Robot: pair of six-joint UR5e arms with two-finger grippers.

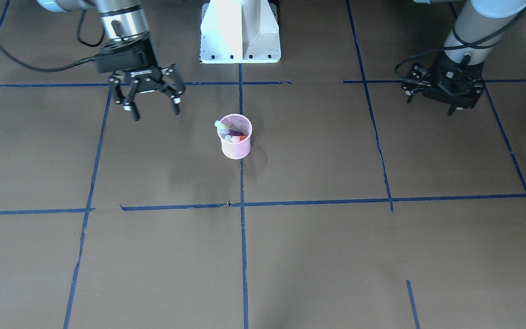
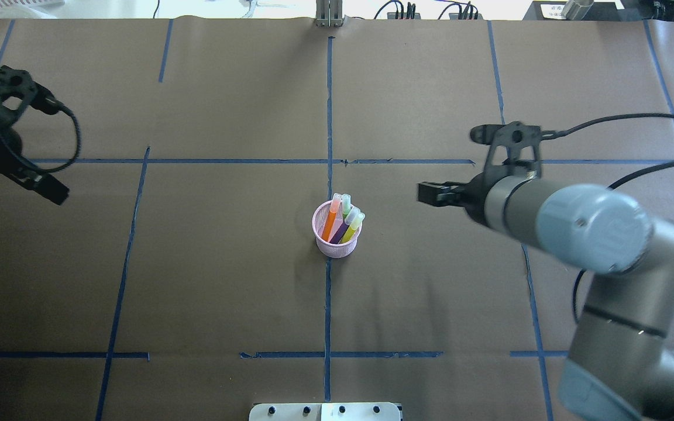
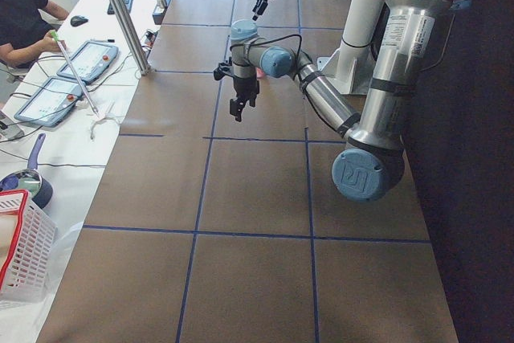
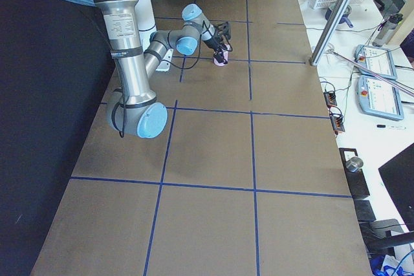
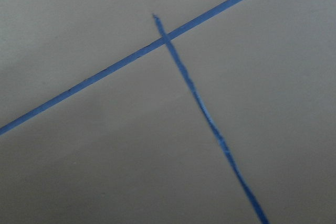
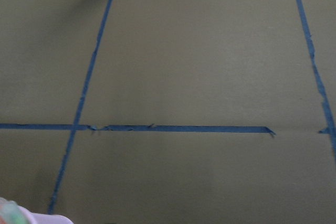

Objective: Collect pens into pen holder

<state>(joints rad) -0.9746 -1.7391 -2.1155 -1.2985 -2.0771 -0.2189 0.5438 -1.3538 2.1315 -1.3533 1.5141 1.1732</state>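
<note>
The pink mesh pen holder (image 1: pixel 235 146) (image 2: pixel 337 248) stands upright near the table's middle, on a blue tape line. An orange pen (image 2: pixel 331 222), a purple pen (image 2: pixel 341 229) and a green pen (image 2: pixel 353 227) lean inside it with their pale caps up. My right gripper (image 1: pixel 155 113) (image 2: pixel 433 193) hovers open and empty to the holder's right in the overhead view, well apart from it. Far off at the table's left side hangs my left gripper (image 1: pixel 431 103) (image 2: pixel 50 190), its fingers spread and holding nothing. A pink corner of the holder (image 6: pixel 31 219) shows in the right wrist view.
The white robot base (image 1: pixel 240 32) stands behind the holder. Blue tape lines (image 2: pixel 328 117) grid the brown table. Past the table's far edge, a side bench carries tablets (image 3: pixel 48 98), a white basket (image 3: pixel 24 247) and a person's seat (image 3: pixel 20 6).
</note>
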